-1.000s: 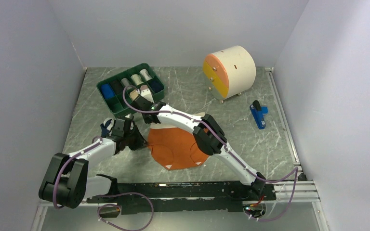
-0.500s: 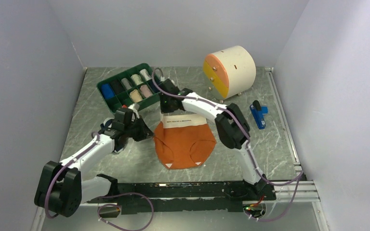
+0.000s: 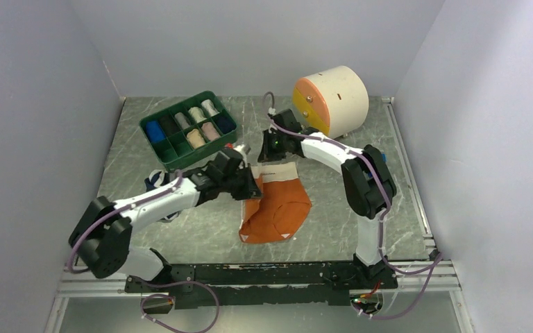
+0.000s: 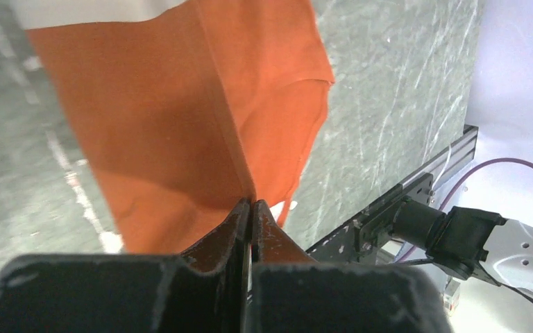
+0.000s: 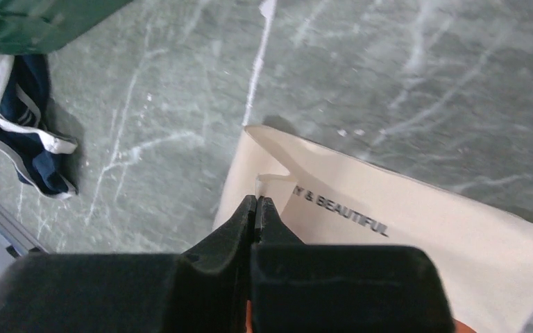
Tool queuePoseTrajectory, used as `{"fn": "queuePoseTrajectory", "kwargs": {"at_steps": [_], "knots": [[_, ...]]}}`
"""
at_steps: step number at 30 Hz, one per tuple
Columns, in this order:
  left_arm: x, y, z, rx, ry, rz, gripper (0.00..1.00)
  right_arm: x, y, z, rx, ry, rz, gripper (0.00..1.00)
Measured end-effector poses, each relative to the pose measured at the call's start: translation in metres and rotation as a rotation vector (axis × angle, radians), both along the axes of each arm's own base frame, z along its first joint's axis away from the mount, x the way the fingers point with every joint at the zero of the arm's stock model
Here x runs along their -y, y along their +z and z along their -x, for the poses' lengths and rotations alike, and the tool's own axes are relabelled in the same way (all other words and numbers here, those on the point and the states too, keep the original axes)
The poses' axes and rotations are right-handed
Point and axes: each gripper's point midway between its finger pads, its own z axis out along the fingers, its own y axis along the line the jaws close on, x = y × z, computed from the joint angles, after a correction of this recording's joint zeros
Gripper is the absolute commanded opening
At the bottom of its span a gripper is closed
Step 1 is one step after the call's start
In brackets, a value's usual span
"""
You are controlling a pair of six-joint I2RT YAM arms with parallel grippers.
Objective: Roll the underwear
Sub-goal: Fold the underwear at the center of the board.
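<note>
The orange underwear (image 3: 282, 208) lies flat in the middle of the table (image 3: 340, 222), its cream waistband (image 3: 282, 171) at the far edge. The left side is doubled over on itself into a straight crease. The left gripper (image 3: 252, 186) sits at the near end of that crease with its fingers pressed together, pinching the orange fold between them. The right gripper (image 3: 272, 154) reaches down at the waistband's far left corner, its fingers also closed, nipping a small raised tuck of cream cloth. The navy underwear (image 3: 154, 182) lies crumpled well to the left, beside the left arm, touched by neither gripper.
</note>
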Motion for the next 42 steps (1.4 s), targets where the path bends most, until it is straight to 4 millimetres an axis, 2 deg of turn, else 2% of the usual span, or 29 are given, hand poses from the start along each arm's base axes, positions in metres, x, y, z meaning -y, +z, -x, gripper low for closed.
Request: {"fn": "queuePoseTrajectory", "kwargs": {"at_steps": [6, 10, 15, 20, 29, 35, 42], "knots": [[0.054, -0.01, 0.012, -0.036, -0.049, -0.022, 0.05, 0.033, -0.019, 0.005, -0.036, 0.023, 0.022, 0.0], [0.075, -0.02, 0.012, -0.055, -0.049, -0.044, 0.05, 0.047, -0.027, 0.004, -0.032, 0.04, 0.049, 0.0], [0.098, -0.023, 0.006, -0.062, -0.044, -0.044, 0.05, 0.068, -0.04, 0.003, -0.036, 0.034, 0.087, 0.0], [0.118, -0.03, 0.003, -0.07, -0.048, -0.051, 0.05, 0.087, -0.044, -0.004, -0.034, 0.013, 0.114, 0.0], [0.133, -0.034, -0.002, -0.065, -0.051, -0.054, 0.05, 0.109, -0.038, -0.012, 0.001, -0.035, 0.155, 0.0], [0.136, -0.047, -0.001, -0.08, -0.057, -0.075, 0.05, 0.12, -0.029, -0.014, 0.043, -0.07, 0.196, 0.0], [0.14, -0.046, -0.002, -0.066, -0.057, -0.065, 0.05, 0.123, -0.029, -0.017, 0.051, -0.083, 0.206, 0.02]]}}
